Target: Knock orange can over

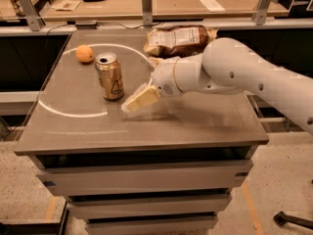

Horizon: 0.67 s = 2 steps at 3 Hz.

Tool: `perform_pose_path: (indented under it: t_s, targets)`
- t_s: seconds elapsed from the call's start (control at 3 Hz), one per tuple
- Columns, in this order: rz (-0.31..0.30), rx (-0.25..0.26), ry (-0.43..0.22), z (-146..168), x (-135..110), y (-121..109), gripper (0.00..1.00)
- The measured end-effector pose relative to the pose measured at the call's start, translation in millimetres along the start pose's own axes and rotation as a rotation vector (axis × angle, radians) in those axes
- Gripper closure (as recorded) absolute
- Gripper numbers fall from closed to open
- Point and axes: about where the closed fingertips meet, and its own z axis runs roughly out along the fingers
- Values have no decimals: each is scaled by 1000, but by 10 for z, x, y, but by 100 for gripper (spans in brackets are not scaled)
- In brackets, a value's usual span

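The orange can (109, 76) stands upright on the grey table top (195, 116), left of centre, with its silver top and a white triangular logo showing. My gripper (133, 103) reaches in from the right on the white arm (230, 72). Its cream tip hovers just right of the can's base and slightly nearer the table's front edge, a small gap away from it. The gripper holds nothing.
A small round orange fruit (84, 54) lies behind and left of the can. A crinkled brown-and-white snack bag (178, 39) lies at the back, behind the arm. A white circle line (68, 113) is marked on the table. Another desk stands behind.
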Motion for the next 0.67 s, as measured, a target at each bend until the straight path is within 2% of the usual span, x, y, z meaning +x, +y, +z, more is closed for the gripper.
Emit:
perform_pose_path:
  t_s: [0.33,0.67]
  targets:
    - [13,15,13,94,93,-144,0]
    - [13,15,13,94,93,-144,0]
